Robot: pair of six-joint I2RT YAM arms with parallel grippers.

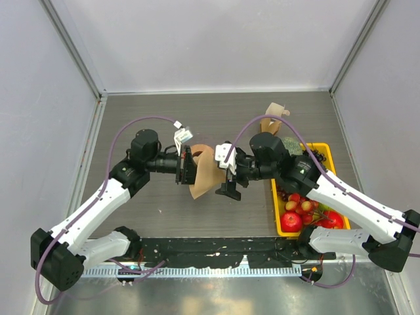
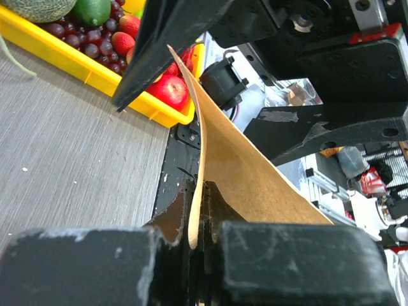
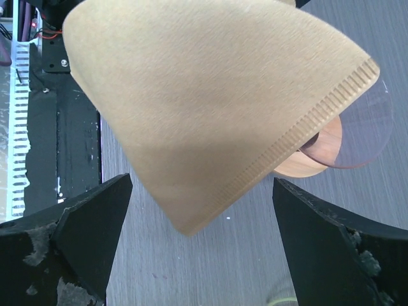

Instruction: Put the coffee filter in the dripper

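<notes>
Above mid-table, the left gripper pinches the coffee filter tight. Right gripper spread wide, the dripper peeking out behind the paper.

Both the left arm and the right arm have smooth white shells on their long links, with chunky black rounded housings at the joints and boxy black blocks at the bases. A thin greyish-purple cable loops along each arm to a small white bracket near the wrist. The fingers are flat black wedges, their edges scuffed and flecked with pale grey chipped patches.
</notes>
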